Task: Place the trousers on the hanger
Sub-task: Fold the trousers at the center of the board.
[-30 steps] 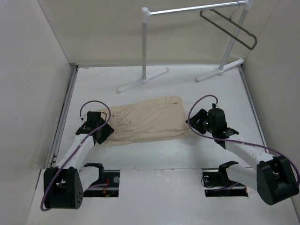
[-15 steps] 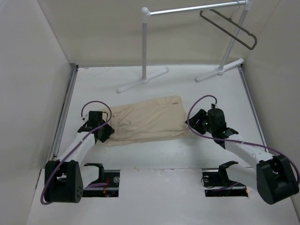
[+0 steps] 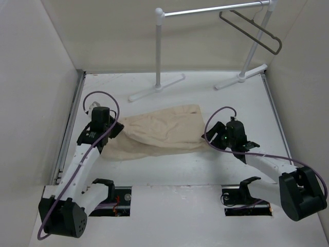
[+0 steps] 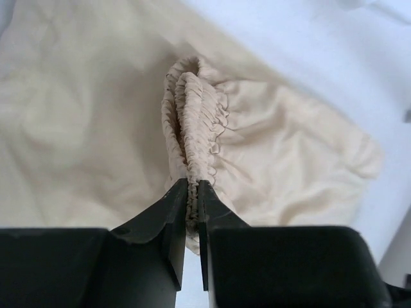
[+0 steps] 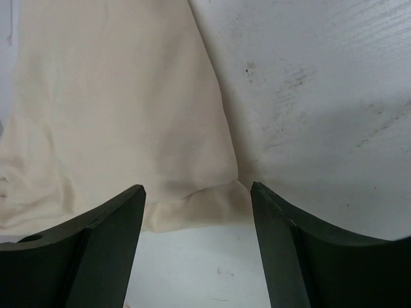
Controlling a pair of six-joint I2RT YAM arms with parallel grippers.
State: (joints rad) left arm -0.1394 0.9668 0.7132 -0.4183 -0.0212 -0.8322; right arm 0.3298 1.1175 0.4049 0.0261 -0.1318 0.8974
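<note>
Pinching trousers (image 4: 192, 122), left jaws closed

A lab test cell: white table (image 3: 205, 170) boxed by plain panel walls (image 3: 36, 77), arms bolted on.

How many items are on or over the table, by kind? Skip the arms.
Trousers: 1
Hanger: 1
Garment rack: 1
Total: 3
</note>
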